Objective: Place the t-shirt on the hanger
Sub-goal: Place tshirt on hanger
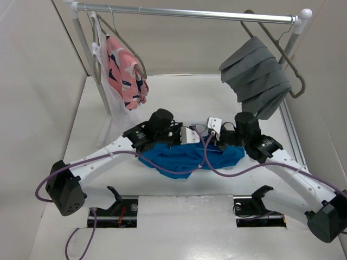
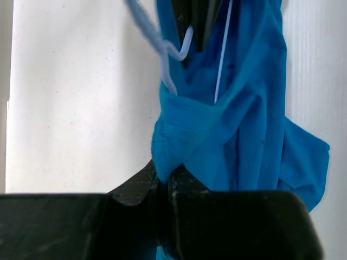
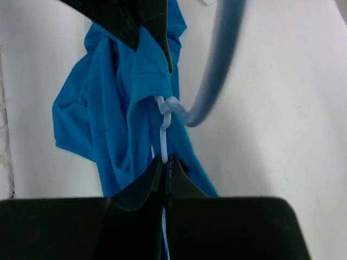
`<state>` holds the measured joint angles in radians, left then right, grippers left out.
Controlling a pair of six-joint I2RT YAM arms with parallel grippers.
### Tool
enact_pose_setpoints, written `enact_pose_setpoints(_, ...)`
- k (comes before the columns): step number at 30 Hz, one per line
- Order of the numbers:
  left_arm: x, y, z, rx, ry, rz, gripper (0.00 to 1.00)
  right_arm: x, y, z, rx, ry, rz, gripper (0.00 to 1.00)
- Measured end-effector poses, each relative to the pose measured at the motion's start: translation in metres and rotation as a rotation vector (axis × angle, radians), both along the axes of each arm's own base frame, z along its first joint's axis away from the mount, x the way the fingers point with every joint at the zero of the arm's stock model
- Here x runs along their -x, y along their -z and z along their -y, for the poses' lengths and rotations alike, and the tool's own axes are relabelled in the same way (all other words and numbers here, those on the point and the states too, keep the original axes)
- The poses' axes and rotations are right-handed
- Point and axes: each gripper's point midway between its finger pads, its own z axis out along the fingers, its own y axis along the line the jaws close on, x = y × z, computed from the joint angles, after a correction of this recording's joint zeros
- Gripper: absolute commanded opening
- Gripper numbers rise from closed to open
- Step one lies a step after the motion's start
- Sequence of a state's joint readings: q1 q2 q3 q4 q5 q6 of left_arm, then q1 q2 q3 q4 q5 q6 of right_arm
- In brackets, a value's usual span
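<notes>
The t-shirt (image 1: pixel 184 157) is seen bunched between the 2 hands, low over the white tabletop (image 1: pixel 179 103); whether it is resting on the tabletop cannot be told. A fold at the t-shirt's edge is pinched in the clenched left hand (image 2: pixel 162 181), while the thin wire of the hanger (image 3: pixel 164 127), emerging from the t-shirt's cloth, is gripped by the clamped right hand (image 3: pixel 165 162)

Bright, even light falls from above; in the top view the white desk (image 1: pixel 179 189) carries only soft, pale shadows beneath the arms. In both wrist views the desk is washed out almost to flat white, while the left claw (image 2: pixel 164 181) and right claw (image 3: pixel 165 162) loom dark with little detail. The shirt (image 2: pixel 238 141) is sharp and saturated; the hanger's hook near the right lens is blurred.
</notes>
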<state>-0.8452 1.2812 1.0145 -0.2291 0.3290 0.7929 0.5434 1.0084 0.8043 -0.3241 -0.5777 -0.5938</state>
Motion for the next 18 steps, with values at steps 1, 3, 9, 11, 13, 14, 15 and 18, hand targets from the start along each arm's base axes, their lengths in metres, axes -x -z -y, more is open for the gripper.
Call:
enact_pose_setpoints(1, -0.001, -0.002, 0.000, 0.014, -0.001, -0.012, 0.00, -0.001, -0.002, 0.001, 0.000, 0.009, 0.007, 0.00)
enact_pose_setpoints(3, -0.002, -0.005, 0.001, 0.042, -0.002, -0.033, 0.00, -0.001, -0.008, 0.008, -0.003, 0.034, 0.026, 0.00)
enact_pose_setpoints(9, -0.015, -0.024, 0.003, 0.127, -0.006, -0.053, 0.00, 0.005, -0.040, 0.052, -0.012, 0.176, 0.090, 0.00)
enact_pose_setpoints(11, -0.020, -0.025, 0.004, 0.143, -0.007, -0.062, 0.02, 0.009, -0.045, 0.062, 0.005, 0.205, 0.084, 0.00)
enact_pose_setpoints(13, -0.026, -0.023, 0.005, 0.141, -0.017, -0.074, 0.04, 0.011, -0.053, 0.068, 0.019, 0.222, 0.084, 0.00)
enact_pose_setpoints(14, -0.029, -0.021, 0.004, 0.138, -0.024, -0.081, 0.08, 0.011, -0.055, 0.070, 0.028, 0.229, 0.074, 0.00)
enact_pose_setpoints(15, -0.031, -0.020, 0.005, 0.136, -0.028, -0.084, 0.08, 0.012, -0.056, 0.071, 0.038, 0.231, 0.066, 0.00)
enact_pose_setpoints(18, -0.037, -0.020, 0.007, 0.128, -0.044, -0.085, 0.24, 0.013, -0.064, 0.078, 0.078, 0.248, 0.043, 0.00)
